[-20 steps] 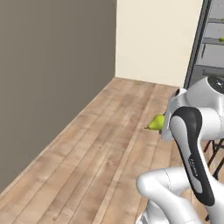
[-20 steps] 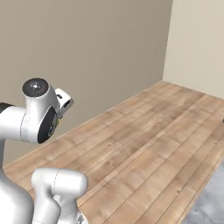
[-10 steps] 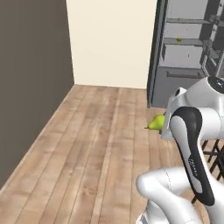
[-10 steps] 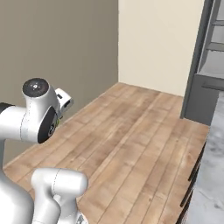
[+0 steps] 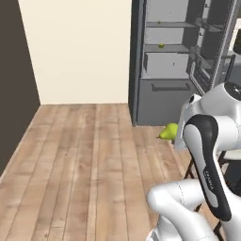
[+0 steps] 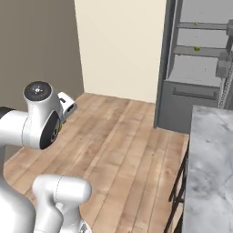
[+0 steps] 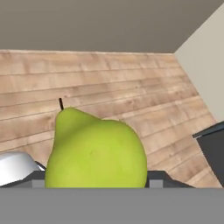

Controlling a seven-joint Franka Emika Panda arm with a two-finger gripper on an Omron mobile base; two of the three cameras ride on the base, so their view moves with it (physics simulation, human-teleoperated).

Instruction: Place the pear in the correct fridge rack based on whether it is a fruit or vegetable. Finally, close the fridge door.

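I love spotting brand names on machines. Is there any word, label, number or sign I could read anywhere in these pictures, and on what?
One marking: light vertical lettering on the dark forearm band of the arm, too small and blurred to read.
Nothing readable on the pear, the fridge door, the fridge's shelves, the walls or the floor.
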